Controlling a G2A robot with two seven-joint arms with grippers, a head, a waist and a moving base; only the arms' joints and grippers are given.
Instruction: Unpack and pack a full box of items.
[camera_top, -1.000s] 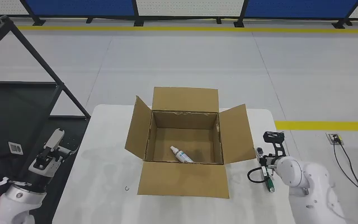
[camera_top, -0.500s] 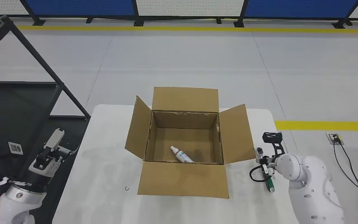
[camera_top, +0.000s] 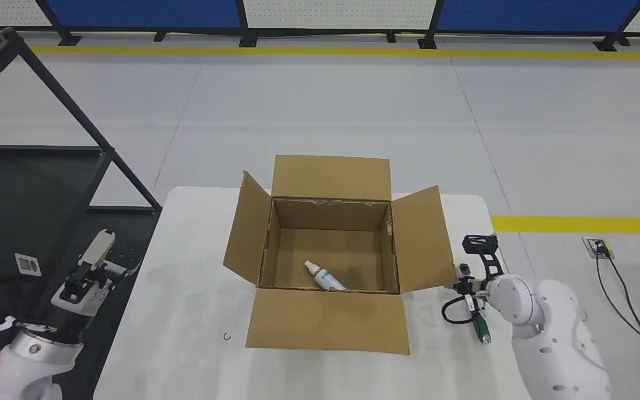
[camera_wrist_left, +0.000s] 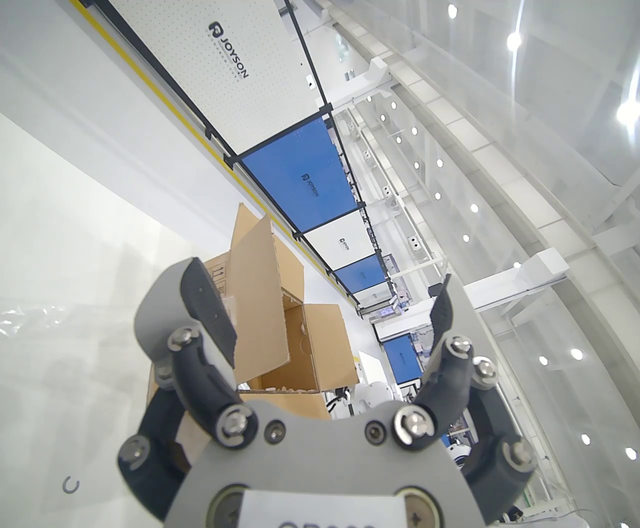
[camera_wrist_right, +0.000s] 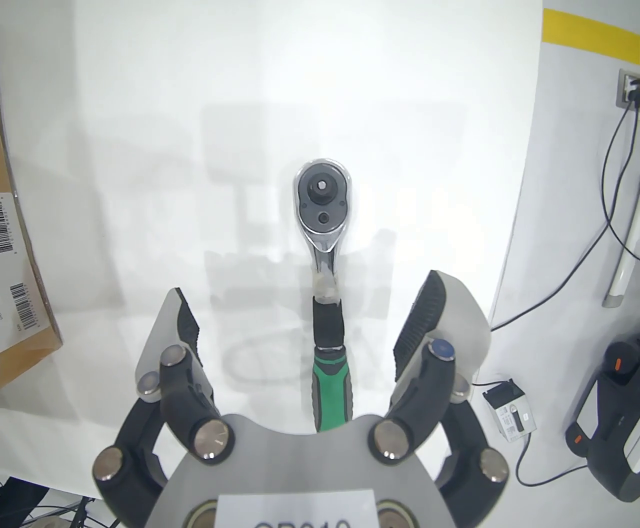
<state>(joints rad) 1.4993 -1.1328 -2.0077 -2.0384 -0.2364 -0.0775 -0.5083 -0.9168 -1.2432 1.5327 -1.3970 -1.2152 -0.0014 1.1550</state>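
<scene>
One open box (camera_top: 330, 255) stands at the top view's centre on the white table (camera_top: 190, 310); we note a small white bottle (camera_top: 323, 275) lying inside it, and a green-handled ratchet wrench (camera_top: 482, 330) at lower right of the frame. Left wrist view: left gripper (camera_wrist_left: 325, 305) spread wide, grasping nothing, box beyond it. Right wrist view: right gripper (camera_wrist_right: 310, 320) released, jaws either side of the ratchet wrench handle without touching; it lies flat on the table
</scene>
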